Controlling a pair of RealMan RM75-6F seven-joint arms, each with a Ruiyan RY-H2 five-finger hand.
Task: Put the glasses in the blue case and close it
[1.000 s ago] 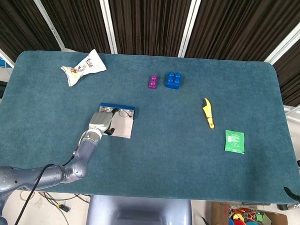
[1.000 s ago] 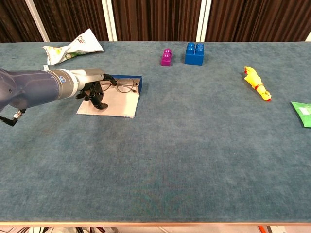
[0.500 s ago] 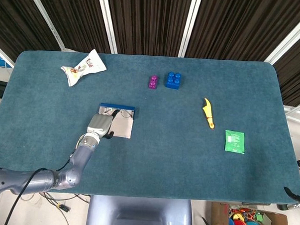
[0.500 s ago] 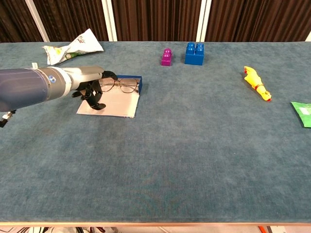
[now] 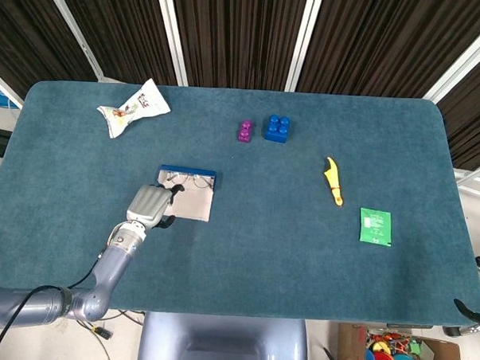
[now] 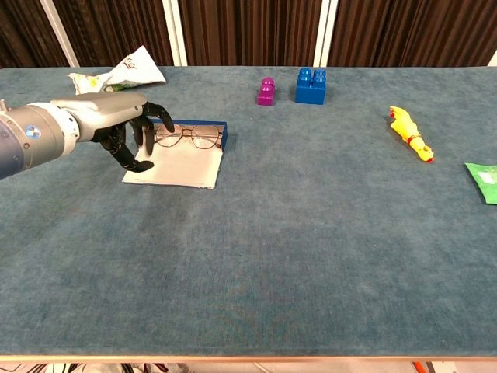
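Glasses: I see the glasses (image 6: 183, 137) lying inside the open blue case (image 6: 196, 165), up against its raised blue far wall, lenses side by side. I judge they sit there so the flap can fold over them.
Case: it lies flat on the table (image 6: 311, 233), pale lining up, with its near flap spread toward me. Not yet closed.
Left hand: my left hand (image 6: 124, 124) hovers over the case's left end, fingers (image 6: 138, 163) curled downward and apart, holding nothing. In the chest view the fingertips hang just above the lining; I cannot tell whether one brushes it.
Right hand: only its fingers show, at the right edge of the head view.
Step in hand: my guess is the glasses are placed and closing comes next, so the hand is set to catch the flap.
Open room: the cloth right of and in front of the case is bare, giving me room to sweep the flap.
Neighbours: a snack packet (image 5: 134, 108) sits well behind and left; a purple block (image 5: 244, 131) and a blue block (image 5: 276, 128) sit beyond the case, close together.
Far side: a yellow toy (image 5: 332, 182) and green packet (image 5: 375, 226) lie far right.
Edges: the case sits well inside the table, and the front edge is not close.
Risk: I think pressing the lenses while folding is the main worry.
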